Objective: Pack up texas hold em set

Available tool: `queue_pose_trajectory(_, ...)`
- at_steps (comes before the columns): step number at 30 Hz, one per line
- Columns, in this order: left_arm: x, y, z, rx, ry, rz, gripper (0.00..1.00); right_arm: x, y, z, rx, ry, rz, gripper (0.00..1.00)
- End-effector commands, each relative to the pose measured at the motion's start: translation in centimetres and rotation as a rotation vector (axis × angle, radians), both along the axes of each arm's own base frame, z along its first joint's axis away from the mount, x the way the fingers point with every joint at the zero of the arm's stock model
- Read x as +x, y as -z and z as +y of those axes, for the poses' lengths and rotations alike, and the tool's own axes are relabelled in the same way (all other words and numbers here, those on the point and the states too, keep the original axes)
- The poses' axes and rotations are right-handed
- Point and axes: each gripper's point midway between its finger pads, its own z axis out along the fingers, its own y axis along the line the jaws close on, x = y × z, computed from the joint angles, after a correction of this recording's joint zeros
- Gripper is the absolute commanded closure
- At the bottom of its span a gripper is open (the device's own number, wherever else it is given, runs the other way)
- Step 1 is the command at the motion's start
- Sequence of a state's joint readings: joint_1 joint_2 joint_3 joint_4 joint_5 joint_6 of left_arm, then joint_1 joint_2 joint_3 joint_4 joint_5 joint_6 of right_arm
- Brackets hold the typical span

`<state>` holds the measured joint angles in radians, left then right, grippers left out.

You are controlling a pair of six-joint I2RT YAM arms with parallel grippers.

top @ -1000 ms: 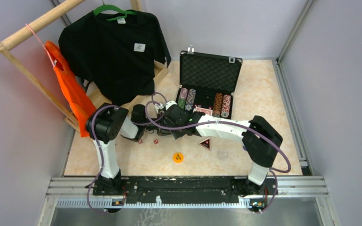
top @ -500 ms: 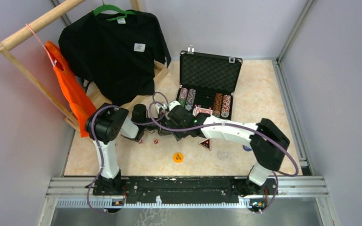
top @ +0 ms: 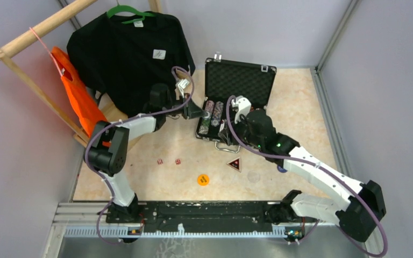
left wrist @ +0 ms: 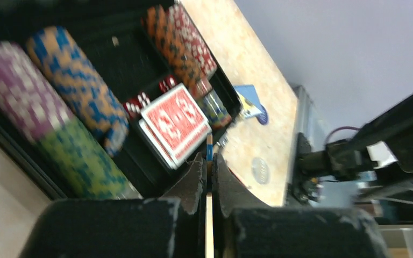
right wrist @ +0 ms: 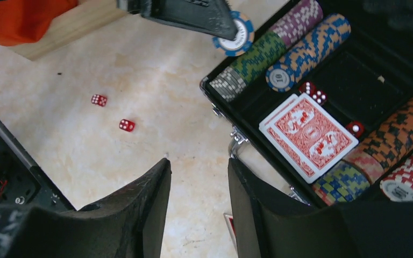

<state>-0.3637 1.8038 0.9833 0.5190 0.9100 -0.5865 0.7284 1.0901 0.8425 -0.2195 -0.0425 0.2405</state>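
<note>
You are working in a robotics lab cell, not a home or a shop. Plain grey wall panels [top: 16, 177] close in the table [top: 301, 102] on three sides, held by bare aluminium posts [top: 330, 43]. A left arm [top: 119, 185] and a right arm [top: 317, 170] are bolted to a metal rail [top: 209, 210] at the near edge, with purple cables [top: 87, 155] looping loose along them. The things set out look like test props rather than belongings: a wooden rack [top: 37, 29] carrying a T-shirt [top: 129, 59] and an orange bag [top: 78, 102], and a poker case [top: 240, 80] standing open on the marbled tabletop.
</note>
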Motion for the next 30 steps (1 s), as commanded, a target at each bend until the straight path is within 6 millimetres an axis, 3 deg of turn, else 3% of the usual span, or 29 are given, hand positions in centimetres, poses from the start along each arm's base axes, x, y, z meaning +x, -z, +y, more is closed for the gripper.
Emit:
queue_pose_trajectory(1, 1.8, -1.9, -0.3, 0.078, 0.125, -0.355, 1.00, 0.3, -4.4, 1.3, 0.107, -0.071, -0.174, 0.56)
queue_pose_trajectory(6, 0.5, -2.4, -2.5, -0.041, 0.453, -0.661, 1.00, 1.1, -4.4, -0.2, 0.068, -0.013, -0.206, 0.56)
queue_pose_trajectory(10, 0.7, -1.4, -3.6, -0.018, 0.535, -0.760, 1.00, 1.6, -3.7, -1.4, 0.041, 0.043, -0.204, 0.57)
queue_pose_trajectory(14, 1.4, 0.6, -4.2, 0.110, 0.612, -0.838, 1.00, 1.7, -3.8, -2.7, 0.044, 0.096, -0.222, 0.57)
queue_pose_trajectory(19, 1.9, 1.6, -4.6, 0.163, 0.701, -0.823, 1.00, 2.0, -3.2, -3.6, 0.031, 0.126, -0.217, 0.57)
queue_pose_trajectory(27, 1.5, 6.7, -3.1, 0.336, 0.767, -0.737, 1.00, 2.2, -2.9, -4.5, 0.010, 0.155, -0.218, 0.58)
queue_pose_trajectory(30, 1.7, 7.4, -2.5, 0.392, 0.770, -0.729, 1.00, 2.2, -2.4, -4.4, 0.003, 0.147, -0.207, 0.58)
